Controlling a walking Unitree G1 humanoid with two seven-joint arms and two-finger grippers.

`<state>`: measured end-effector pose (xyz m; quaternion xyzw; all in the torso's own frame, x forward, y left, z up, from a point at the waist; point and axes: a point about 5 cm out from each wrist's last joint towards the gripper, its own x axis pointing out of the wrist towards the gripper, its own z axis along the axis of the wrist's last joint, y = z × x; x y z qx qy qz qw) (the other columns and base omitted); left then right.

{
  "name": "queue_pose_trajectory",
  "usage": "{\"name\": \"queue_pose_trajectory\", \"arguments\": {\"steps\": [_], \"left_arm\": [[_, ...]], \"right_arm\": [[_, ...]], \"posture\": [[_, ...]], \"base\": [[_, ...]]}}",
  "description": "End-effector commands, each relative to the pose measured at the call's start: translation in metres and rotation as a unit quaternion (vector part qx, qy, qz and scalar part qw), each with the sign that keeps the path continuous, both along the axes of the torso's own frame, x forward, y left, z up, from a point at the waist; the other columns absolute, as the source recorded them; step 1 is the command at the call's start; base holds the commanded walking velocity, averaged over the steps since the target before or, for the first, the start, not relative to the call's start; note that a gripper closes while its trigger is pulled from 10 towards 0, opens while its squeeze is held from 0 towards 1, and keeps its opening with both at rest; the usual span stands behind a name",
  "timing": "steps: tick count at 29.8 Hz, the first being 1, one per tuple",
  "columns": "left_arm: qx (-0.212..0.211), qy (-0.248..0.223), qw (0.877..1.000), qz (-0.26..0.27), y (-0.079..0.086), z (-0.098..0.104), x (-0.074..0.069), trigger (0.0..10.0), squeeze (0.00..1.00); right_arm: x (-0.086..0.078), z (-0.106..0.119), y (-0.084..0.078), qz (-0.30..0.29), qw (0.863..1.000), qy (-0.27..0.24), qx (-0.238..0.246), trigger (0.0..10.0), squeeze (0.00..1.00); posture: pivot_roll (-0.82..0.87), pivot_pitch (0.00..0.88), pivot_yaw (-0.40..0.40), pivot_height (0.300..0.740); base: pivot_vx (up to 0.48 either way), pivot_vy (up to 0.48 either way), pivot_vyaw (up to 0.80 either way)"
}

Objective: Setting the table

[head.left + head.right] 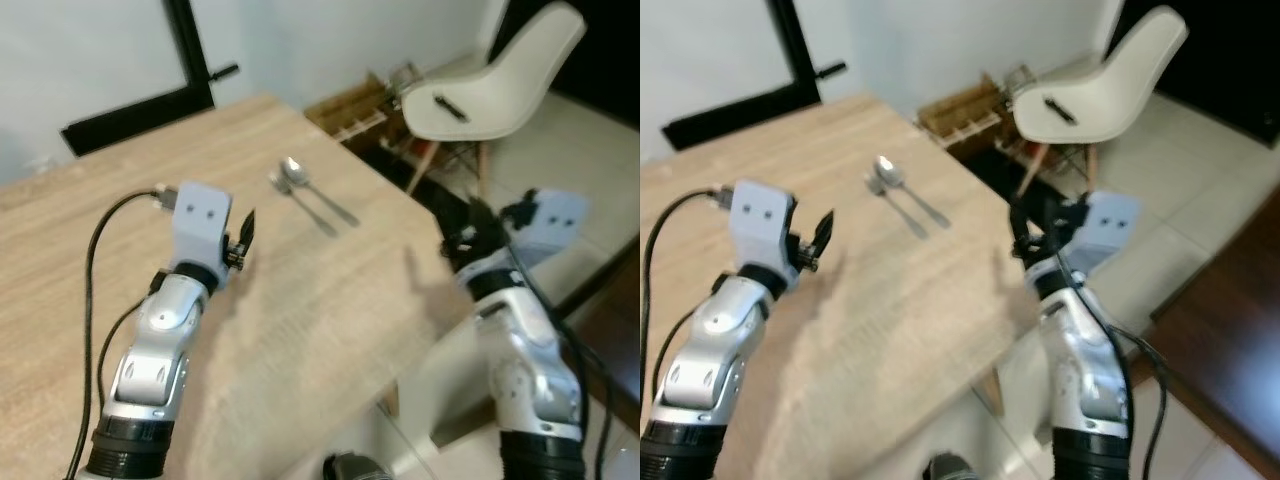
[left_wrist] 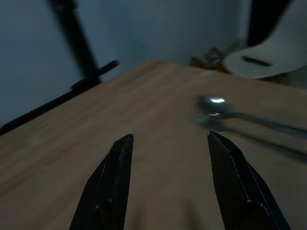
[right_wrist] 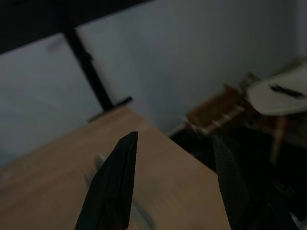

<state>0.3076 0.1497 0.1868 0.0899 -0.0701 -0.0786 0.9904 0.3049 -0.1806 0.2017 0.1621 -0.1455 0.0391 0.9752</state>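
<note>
A metal spoon (image 1: 312, 190) and a fork (image 1: 300, 203) lie side by side on the light wooden table (image 1: 300, 330), near its far right edge. My left gripper (image 1: 247, 232) hovers above the table to the left of the cutlery and stands open with nothing between its fingers; in the left wrist view the spoon (image 2: 214, 103) lies ahead of the fingertips. My right gripper (image 1: 472, 225) is raised just past the table's right edge, open and holding nothing.
A white moulded chair (image 1: 490, 85) stands beyond the table's right side. A wooden rack (image 1: 352, 115) sits on the floor near the table's far corner. A black bar and frame (image 1: 150, 95) lean along the white wall behind the table.
</note>
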Motion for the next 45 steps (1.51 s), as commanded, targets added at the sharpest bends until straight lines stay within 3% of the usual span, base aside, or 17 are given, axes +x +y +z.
{"name": "queue_pose_trajectory", "arguments": {"steps": [1, 12, 22, 24, 26, 28, 31, 34, 35, 37, 41, 45], "left_arm": [[-0.001, 0.017, 1.0, -0.004, 0.0, -0.007, -0.002, 10.0, 0.0], [0.002, 0.02, 1.0, -0.007, -0.001, -0.007, -0.001, 10.0, 0.0], [0.013, 0.033, 0.999, -0.004, 0.004, -0.006, -0.001, 10.0, 0.0], [0.013, 0.036, 0.999, -0.008, 0.005, -0.006, -0.001, 10.0, 0.0], [0.014, 0.036, 0.999, -0.012, 0.007, -0.002, 0.0, 10.0, 0.0], [0.014, 0.036, 0.999, -0.012, 0.007, -0.002, 0.0, 10.0, 0.0], [0.011, 0.031, 0.999, -0.012, 0.009, 0.004, -0.002, 10.0, 0.0], [0.008, 0.027, 0.999, -0.015, 0.01, 0.008, -0.004, 10.0, 0.0], [0.002, 0.02, 1.0, -0.024, 0.012, 0.018, -0.008, 10.0, 0.0], [0.001, 0.018, 1.0, -0.026, 0.013, 0.02, -0.009, 10.0, 0.0], [-0.004, 0.007, 0.999, -0.037, 0.025, 0.044, -0.024, 10.0, 0.0], [-0.003, 0.006, 0.999, -0.032, 0.031, 0.05, -0.029, 10.0, 0.0]], "right_arm": [[-0.001, -0.011, -0.002, 0.001, 1.0, 0.022, 0.003, 10.0, 0.0], [-0.001, -0.013, 0.003, 0.054, 0.997, 0.034, -0.031, 10.0, 0.0], [0.009, -0.016, 0.018, 0.135, 0.983, 0.046, -0.115, 10.0, 0.0], [0.014, -0.015, 0.018, 0.135, 0.982, 0.047, -0.124, 10.0, 0.0], [0.031, -0.012, 0.016, 0.112, 0.982, 0.053, -0.146, 10.0, 0.0], [0.031, -0.012, 0.016, 0.112, 0.982, 0.053, -0.146, 10.0, 0.0], [0.051, -0.008, 0.016, 0.098, 0.984, 0.058, -0.136, 10.0, 0.0], [0.06, -0.005, 0.018, 0.096, 0.985, 0.059, -0.134, 10.0, 0.0], [0.074, 0.002, 0.023, 0.107, 0.985, 0.056, -0.121, 10.0, 0.0], [0.077, 0.004, 0.024, 0.11, 0.985, 0.055, -0.119, 10.0, 0.0], [0.093, 0.019, 0.03, 0.112, 0.983, 0.045, -0.141, 10.0, 0.0], [0.097, 0.023, 0.032, 0.112, 0.982, 0.044, -0.145, 10.0, 0.0]], "posture": [[-0.15, 0.004, 0.058, 0.74], [-0.15, 0.003, 0.062, 0.74], [-0.13, 0.002, 0.044, 0.74], [-0.11, 0.006, 0.037, 0.74], [-0.1, 0.013, 0.033, 0.74], [-0.1, 0.013, 0.033, 0.74], [-0.06, 0.047, 0.027, 0.74], [-0.04, 0.066, 0.028, 0.74], [0.0, 0.093, 0.03, 0.74], [0.0, 0.093, 0.03, 0.74], [0.08, 0.15, 0.029, 0.74], [0.12, 0.186, 0.021, 0.74]], "base": [[0.0, 0.0, 0.0], [0.0, 0.0, 0.0], [0.0, 0.0, 0.0], [0.0, 0.0, 0.0], [0.0, 0.0, 0.0], [0.0, 0.0, 0.0], [0.0, 0.0, 0.0], [0.0, 0.0, 0.0], [0.0, 0.0, 0.0], [0.0, 0.0, 0.0], [0.0, 0.0, 0.0], [0.0, 0.0, 0.0]]}}
